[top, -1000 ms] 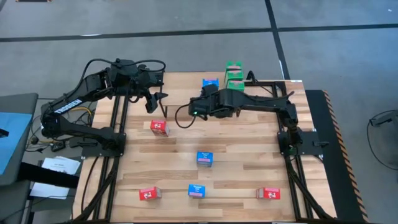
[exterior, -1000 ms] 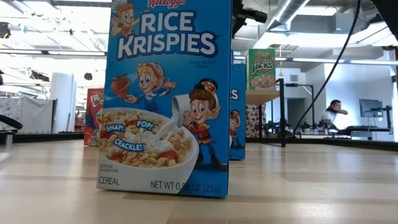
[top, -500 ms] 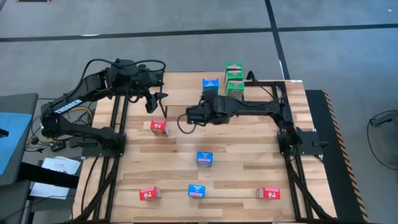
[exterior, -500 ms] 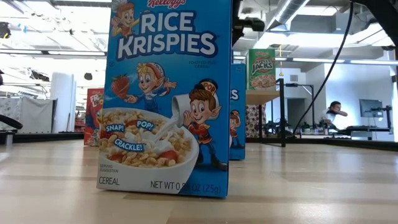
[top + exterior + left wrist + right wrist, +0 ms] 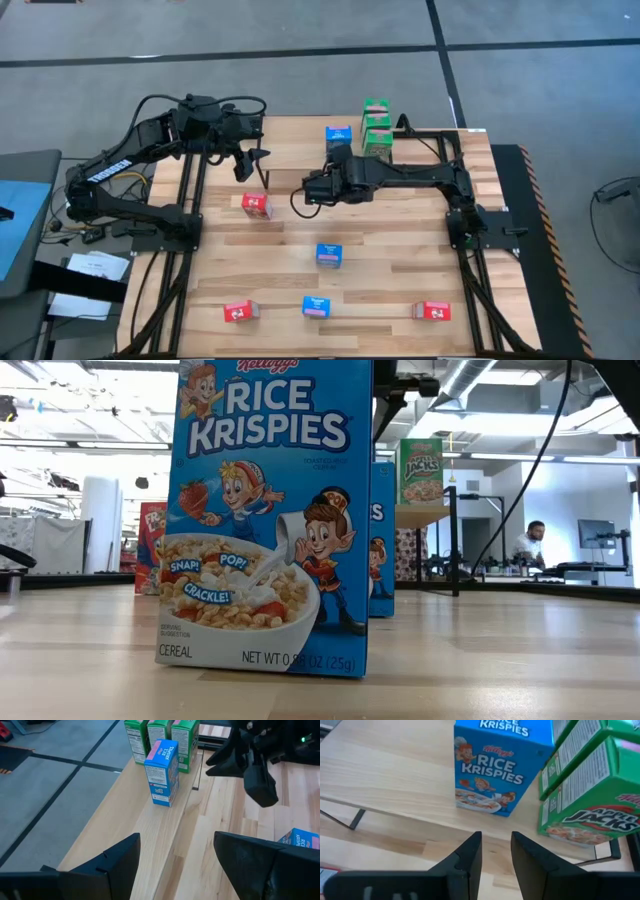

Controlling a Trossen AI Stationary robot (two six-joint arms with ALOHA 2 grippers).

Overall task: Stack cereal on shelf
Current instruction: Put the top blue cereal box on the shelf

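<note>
High view: right tool empty, near the shelf's blue box.

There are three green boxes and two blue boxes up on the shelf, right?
Not quite. The shelf holds the three green boxes but only one blue box, as the left wrist view shows. The other blue ones are down on the table.
</note>
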